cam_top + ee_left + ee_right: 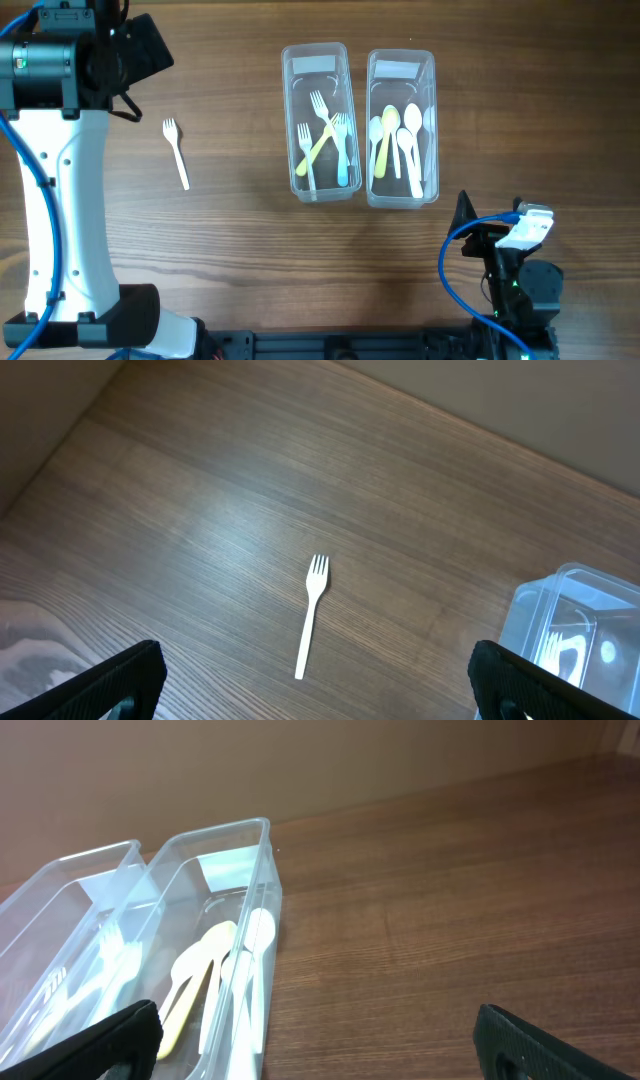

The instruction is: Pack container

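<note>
Overhead: the slim white plastic fork (176, 152) lay alone on the brown wooden table (230, 250), just off to the side of the left gripper (145, 50). It was well apart from the clear plastic box of forks (315, 62) and its twin, the clear box of spoons (400, 68).

Left wrist: jaws were wide apart with the fork ahead of them, roughly centred and tines pointing away. I'd drop straight down and pinch the handle mid-length across its narrow side. There was loads of bare wood around it, and the fork box was only off past the right finger.

Right wrist: the right gripper (320, 1045) had its jaws spread and empty. Both boxes sat ahead-left and there was open table ahead-right, so it wasn't in the way.
</note>
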Motion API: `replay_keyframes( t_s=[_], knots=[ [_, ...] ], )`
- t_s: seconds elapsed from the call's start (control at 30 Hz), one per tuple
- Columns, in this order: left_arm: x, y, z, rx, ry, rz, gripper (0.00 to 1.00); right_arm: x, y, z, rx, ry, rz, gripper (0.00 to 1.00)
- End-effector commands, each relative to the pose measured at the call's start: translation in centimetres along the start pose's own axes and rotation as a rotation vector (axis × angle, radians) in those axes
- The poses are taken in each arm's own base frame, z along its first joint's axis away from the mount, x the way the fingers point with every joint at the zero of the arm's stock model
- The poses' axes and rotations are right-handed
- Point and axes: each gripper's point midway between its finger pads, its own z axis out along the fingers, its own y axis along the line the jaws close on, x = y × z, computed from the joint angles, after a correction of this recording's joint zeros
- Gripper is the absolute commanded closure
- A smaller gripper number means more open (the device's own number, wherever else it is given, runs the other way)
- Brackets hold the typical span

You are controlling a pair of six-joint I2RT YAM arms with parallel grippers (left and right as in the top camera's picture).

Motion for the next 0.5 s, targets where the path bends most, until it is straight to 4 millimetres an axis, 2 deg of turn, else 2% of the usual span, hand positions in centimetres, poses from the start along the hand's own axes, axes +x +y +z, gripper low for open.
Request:
replay_keyframes(
  t_s=[0.0, 0.17, 0.23, 0.27, 0.33, 0.47],
  knots=[
    [0.0, 0.3, 0.2, -0.014, 0.001, 0.005, 0.00, -0.3, 0.1, -0.1, -0.003, -0.018, 0.015, 0.00],
    [-0.1, 0.4, 0.0, -0.012, -0.003, 0.003, 0.00, -0.3, 0.1, -0.1, -0.003, -0.018, 0.014, 0.00],
    [-0.3, 0.8, -1.4, 0.001, -0.034, -0.008, 0.00, -0.3, 0.1, -0.1, -0.003, -0.018, 0.014, 0.00],
    [-0.4, 1.2, -2.6, 0.011, -0.058, -0.017, 0.00, -0.3, 0.1, -0.1, -0.003, -0.018, 0.014, 0.00],
    [-0.6, 2.5, -6.2, 0.045, -0.135, -0.047, 0.00, -0.3, 0.1, -0.1, -0.003, -0.018, 0.014, 0.00],
    [-1.4, 3.9, -11.4, 0.142, -0.328, -0.128, 0.00, -0.3, 0.1, -0.1, -0.003, -0.018, 0.015, 0.00]
  ],
)
